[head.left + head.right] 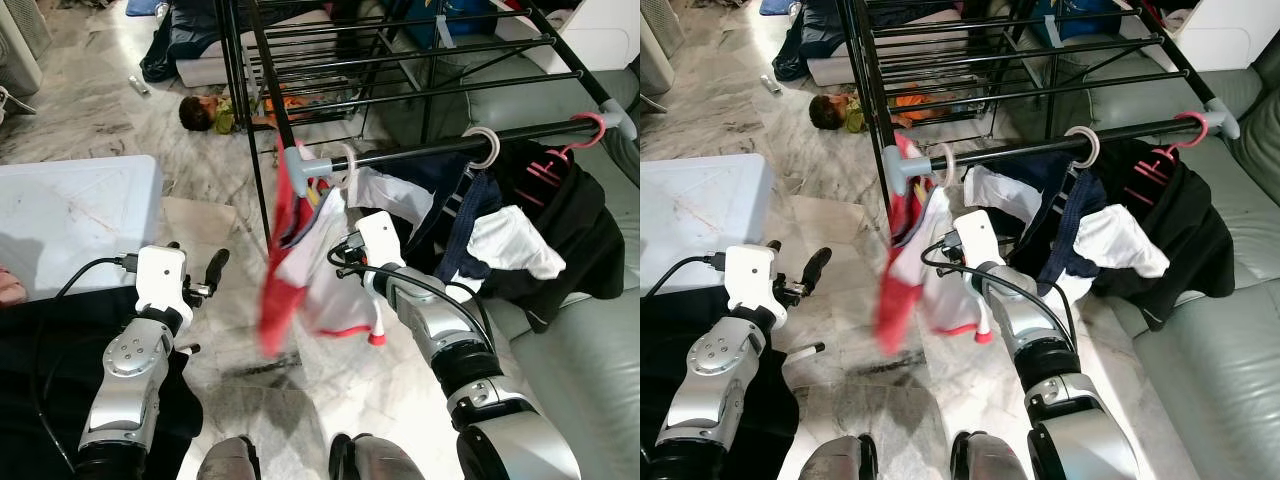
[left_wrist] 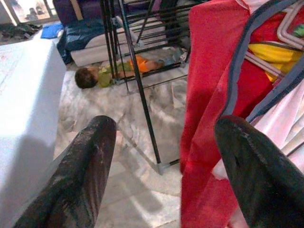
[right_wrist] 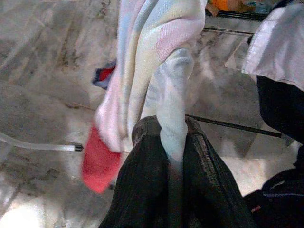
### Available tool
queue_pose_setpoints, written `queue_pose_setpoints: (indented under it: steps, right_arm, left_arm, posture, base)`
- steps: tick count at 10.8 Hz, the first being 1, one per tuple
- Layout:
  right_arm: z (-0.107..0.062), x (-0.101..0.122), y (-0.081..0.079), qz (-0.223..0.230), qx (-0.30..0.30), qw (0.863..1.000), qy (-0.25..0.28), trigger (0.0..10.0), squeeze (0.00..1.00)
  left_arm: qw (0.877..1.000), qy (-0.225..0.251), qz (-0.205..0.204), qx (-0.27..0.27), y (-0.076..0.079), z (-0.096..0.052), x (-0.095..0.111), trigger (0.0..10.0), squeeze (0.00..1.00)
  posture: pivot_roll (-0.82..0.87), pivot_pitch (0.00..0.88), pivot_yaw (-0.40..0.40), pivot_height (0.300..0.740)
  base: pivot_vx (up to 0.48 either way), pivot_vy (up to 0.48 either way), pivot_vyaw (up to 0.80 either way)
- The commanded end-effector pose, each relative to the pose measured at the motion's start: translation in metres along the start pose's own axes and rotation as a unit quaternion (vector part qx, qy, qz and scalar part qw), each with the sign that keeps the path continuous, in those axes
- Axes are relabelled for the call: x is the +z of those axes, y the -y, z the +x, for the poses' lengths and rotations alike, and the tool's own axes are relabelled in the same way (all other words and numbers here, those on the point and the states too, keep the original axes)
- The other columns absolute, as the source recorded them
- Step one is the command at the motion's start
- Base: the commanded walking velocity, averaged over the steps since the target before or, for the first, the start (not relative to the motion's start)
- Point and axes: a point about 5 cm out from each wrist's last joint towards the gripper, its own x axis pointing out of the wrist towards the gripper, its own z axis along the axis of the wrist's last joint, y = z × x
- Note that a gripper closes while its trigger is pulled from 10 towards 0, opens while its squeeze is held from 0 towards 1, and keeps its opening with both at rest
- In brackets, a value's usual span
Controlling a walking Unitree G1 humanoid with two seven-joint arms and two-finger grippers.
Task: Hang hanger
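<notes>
Head views: a black metal drying rack (image 1: 400,90) stands on the grey marble floor (image 1: 120,120). Its near horizontal rail (image 1: 430,150) carries several garments. At the rail's left end, a pale pink plastic hanger (image 1: 345,165) hooks over the bar and bears a red-and-white garment (image 1: 300,260), whose lower part is motion-blurred. Further right, a white hanger hook (image 1: 485,145) holds dark blue and white clothing (image 1: 470,225), and a pink hanger (image 1: 585,130) holds a black garment (image 1: 570,230) over the grey leather sofa (image 1: 590,360).

The right gripper (image 3: 173,156) is raised beneath the rail against the red-and-white garment. The right wrist view shows what the head views hide: its two black fingers are pressed together with a fold of the pale fabric pinched between them.

The left gripper (image 2: 161,161) is held low beside a white box (image 1: 75,215), near the garment's red edge. In the left wrist view its fingers (image 2: 76,175) stand wide apart, holding nothing; whether one fingertip brushes the cloth is unclear. This view also shows the hanger's arms inside the garment's neck.
</notes>
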Motion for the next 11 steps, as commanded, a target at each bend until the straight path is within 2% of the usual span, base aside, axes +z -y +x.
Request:
queue_pose_setpoints:
  steps: [1,2,3,5,7,9,11]
  right_arm:
    - [-0.001,-0.010,0.001,-0.001,-0.010,1.000,-0.021,10.0,0.00]
    - [-0.003,-0.019,0.005,0.000,-0.030,0.999,-0.033,10.0,0.00]
    - [-0.005,-0.022,0.007,0.021,-0.043,0.998,-0.029,10.0,1.00]
    - [-0.005,-0.021,0.008,0.023,-0.049,0.998,-0.013,10.0,1.00]
    - [-0.008,-0.019,0.007,0.016,-0.059,0.998,0.011,10.0,1.00]
    - [-0.018,-0.007,0.012,0.007,-0.080,0.994,0.071,10.0,1.00]
    - [-0.034,0.000,0.015,-0.001,-0.095,0.989,0.111,10.0,1.00]
  left_arm:
    - [1.000,0.001,0.004,-0.002,0.002,0.001,0.001,10.0,0.00]
    - [1.000,-0.001,0.003,-0.002,0.002,0.002,0.000,10.0,0.00]
    - [1.000,-0.001,0.004,-0.001,0.002,0.003,-0.001,10.0,0.00]
    - [1.000,-0.001,0.008,0.008,0.002,0.003,-0.001,10.0,0.00]
    - [1.000,-0.014,0.009,0.010,0.006,-0.003,-0.009,10.0,0.00]
    - [1.000,-0.009,0.008,0.014,0.009,0.000,-0.008,10.0,0.00]
    - [0.999,-0.014,0.026,0.019,0.008,-0.003,-0.010,10.0,0.00]
  posture:
    - [0.00,0.117,-0.034,0.740]
    - [0.00,0.104,-0.037,0.740]
    - [0.00,0.098,-0.038,0.740]
    - [0.01,0.088,-0.029,0.740]
    - [0.00,0.074,-0.020,0.740]
    - [0.00,0.069,-0.027,0.740]
    - [-0.01,0.063,-0.031,0.740]
  base:
    - [0.000,0.000,0.00]
    - [0.000,0.000,0.00]
    - [0.000,0.000,0.00]
    - [0.000,0.000,0.00]
    - [0.000,0.000,0.00]
    - [0.000,0.000,0.00]
    - [0.000,0.000,0.00]
